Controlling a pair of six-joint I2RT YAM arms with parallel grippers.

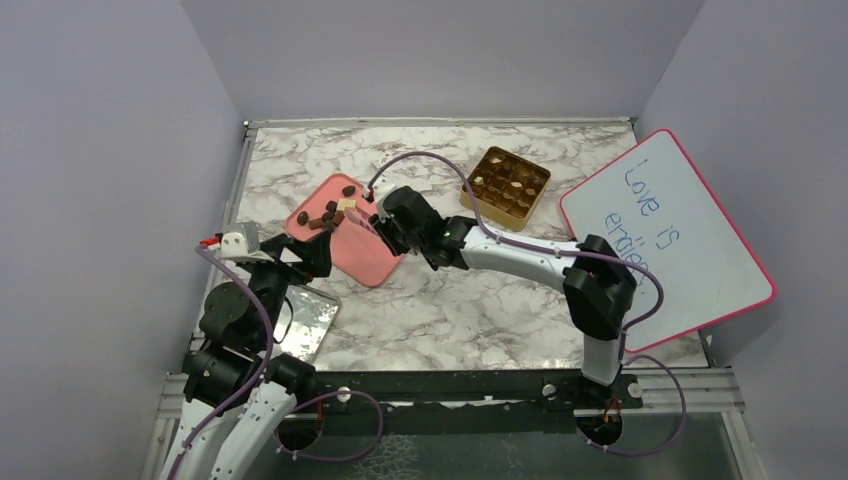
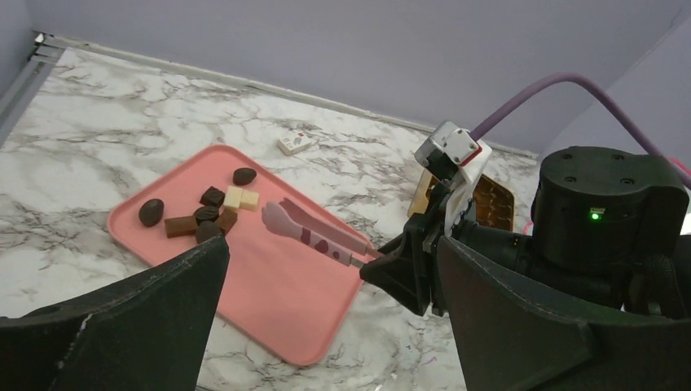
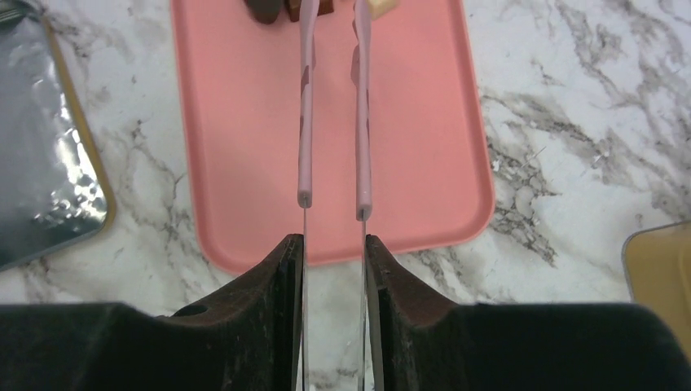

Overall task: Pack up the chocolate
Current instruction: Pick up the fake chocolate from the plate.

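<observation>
Chocolate (image 2: pixel 208 213): small pieces bunched at the far end of the pink tray (image 2: pixel 269 301), at the tweezer tips.
Right claw (image 3: pixel 334 244): clamped on pink tweezers (image 2: pixel 314 236), their arms apart.
Left claw (image 2: pixel 332 269): fingers apart, holding nothing, beside the tray.
Whiteboard (image 1: pixel 680 230): "Love is"; second line partly hidden by the right arm.
Gold box (image 1: pixel 505 183): contents hard to make out.

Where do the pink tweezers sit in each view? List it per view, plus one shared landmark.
Top external: pink tweezers centre-left, over the pink tray.
Left wrist: tweezers mid-frame, tips by the chocolate.
Right wrist: tweezers centre, both arms running to the top edge.
Shared landmark: the pink tray.
</observation>
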